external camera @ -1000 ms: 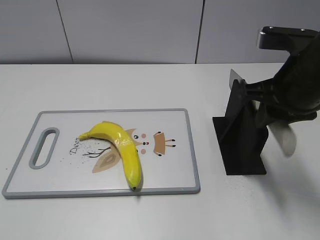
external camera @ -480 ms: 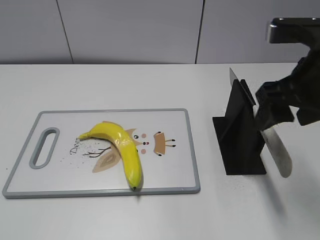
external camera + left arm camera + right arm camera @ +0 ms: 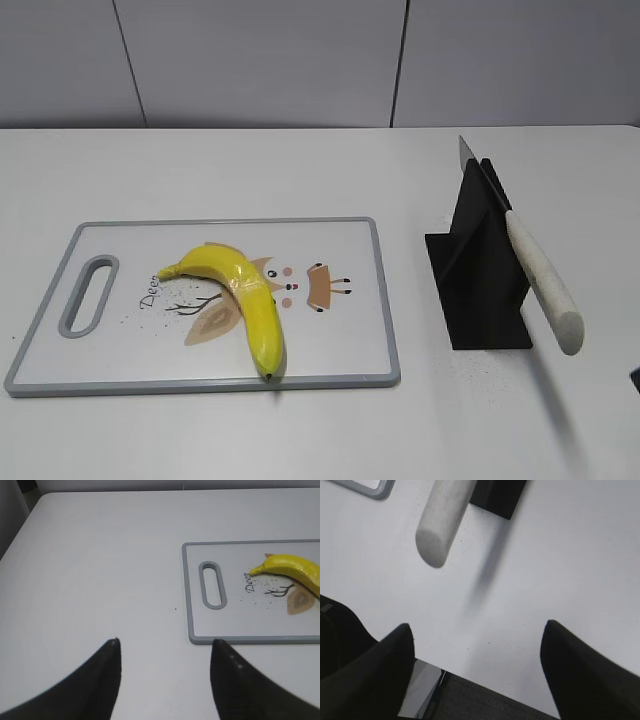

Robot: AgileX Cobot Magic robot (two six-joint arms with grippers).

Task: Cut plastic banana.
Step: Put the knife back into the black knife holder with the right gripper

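Note:
A yellow plastic banana [image 3: 245, 295] lies on a white cutting board with a grey rim [image 3: 385, 300]. A knife with a pale handle [image 3: 545, 285] rests slanted in a black holder [image 3: 480, 270] to the board's right, its blade tip sticking up. Neither gripper shows clearly in the exterior view. In the left wrist view my left gripper [image 3: 166, 641] is open and empty over bare table, left of the board [image 3: 186, 595] and banana [image 3: 292, 567]. In the right wrist view my right gripper [image 3: 478, 625] is open and empty, back from the knife handle [image 3: 442, 520].
The black holder [image 3: 500, 497] and a board corner [image 3: 367, 487] show at the top of the right wrist view. The table's front edge [image 3: 485, 682] runs just under my right gripper, with dark floor beyond. The board has a handle slot [image 3: 88, 295].
My right arm was at the knife and holder, then drew back to the right and left the exterior view. The knife stays in the holder. The banana has not moved.

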